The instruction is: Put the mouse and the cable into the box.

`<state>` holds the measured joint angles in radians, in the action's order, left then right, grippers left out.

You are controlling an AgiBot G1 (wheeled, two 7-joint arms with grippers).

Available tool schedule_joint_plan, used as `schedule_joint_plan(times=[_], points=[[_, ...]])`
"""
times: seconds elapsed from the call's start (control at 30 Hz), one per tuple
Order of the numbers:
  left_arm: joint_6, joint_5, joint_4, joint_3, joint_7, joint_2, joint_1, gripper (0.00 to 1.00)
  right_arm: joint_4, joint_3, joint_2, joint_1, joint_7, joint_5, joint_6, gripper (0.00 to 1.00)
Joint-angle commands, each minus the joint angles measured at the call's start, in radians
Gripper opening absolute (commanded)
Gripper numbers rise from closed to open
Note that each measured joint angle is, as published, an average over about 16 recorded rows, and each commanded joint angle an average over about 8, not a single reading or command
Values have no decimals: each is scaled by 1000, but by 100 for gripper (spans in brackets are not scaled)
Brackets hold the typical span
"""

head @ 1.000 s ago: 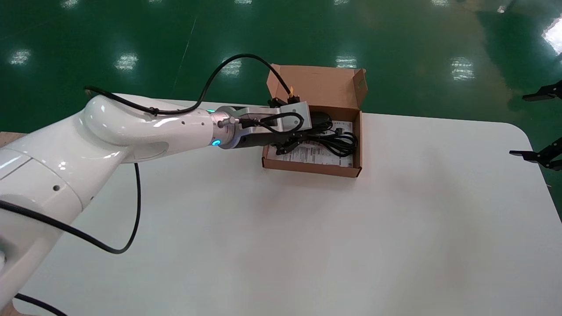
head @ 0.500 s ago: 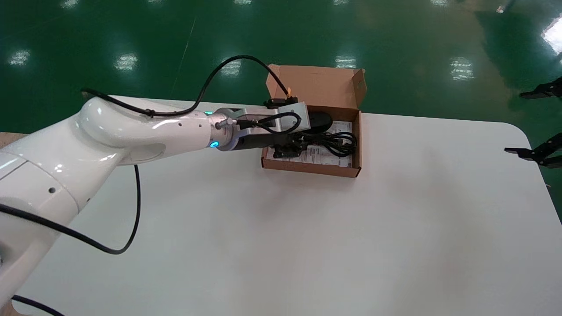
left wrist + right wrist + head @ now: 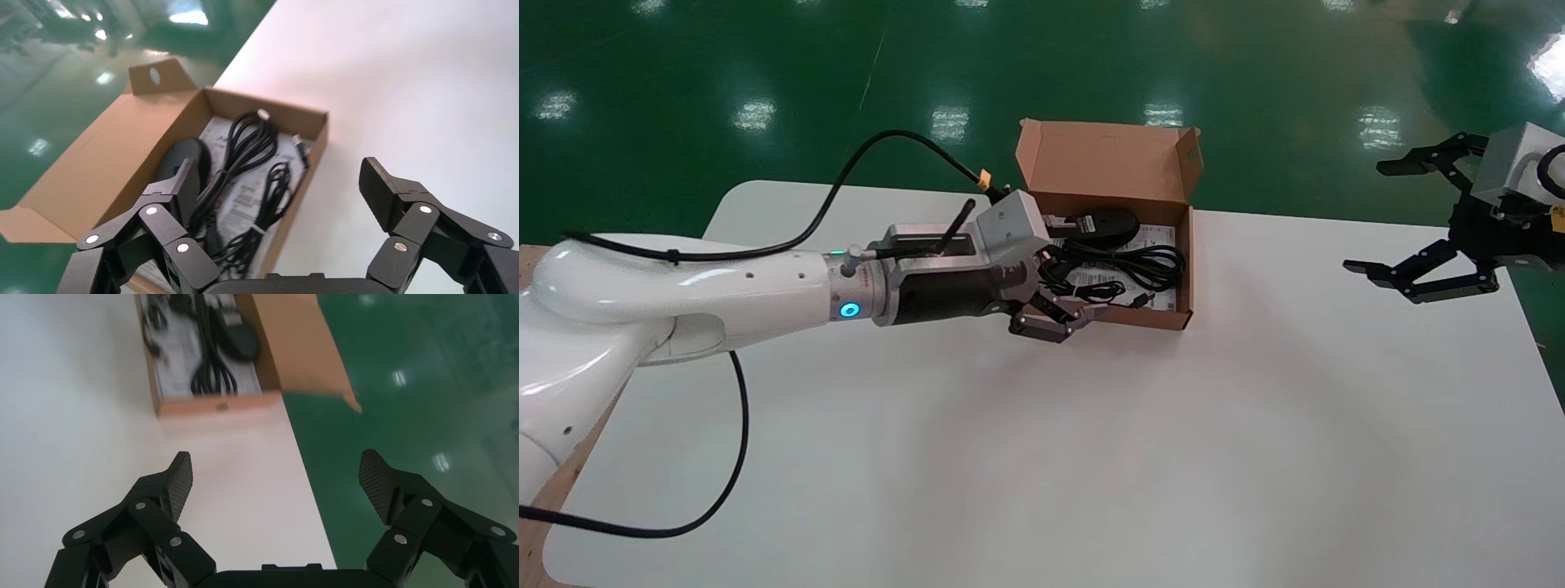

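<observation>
The brown cardboard box stands open at the table's far middle, its lid upright. Inside, on a printed sheet, lie the black mouse at the far side and the coiled black cable in front of it. My left gripper hovers open and empty over the box's near left corner. The left wrist view shows the box, mouse and cable past the gripper. My right gripper hangs open and empty over the table's far right edge. In its wrist view the gripper faces the box.
The white table stretches bare in front of and to the right of the box. Green floor lies beyond its far and right edges. The left arm's black hose loops over the table's left part.
My left gripper has pulled back out of the box toward its near left corner, with the cable left lying inside. The right arm has swung in from the right edge.
</observation>
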<state>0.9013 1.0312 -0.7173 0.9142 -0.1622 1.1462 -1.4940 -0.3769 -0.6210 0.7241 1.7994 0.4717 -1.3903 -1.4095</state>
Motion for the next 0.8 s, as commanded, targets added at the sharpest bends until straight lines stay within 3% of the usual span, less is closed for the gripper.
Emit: schedule_joint_plan(times=[0.03, 0.8], points=[[29, -15, -27, -31, 17, -26, 20, 100, -44, 17, -5, -35, -32, 32, -4, 100], [351, -178, -335, -375, 207, -316, 248, 100, -540, 203, -67, -431, -392, 393, -51, 100]])
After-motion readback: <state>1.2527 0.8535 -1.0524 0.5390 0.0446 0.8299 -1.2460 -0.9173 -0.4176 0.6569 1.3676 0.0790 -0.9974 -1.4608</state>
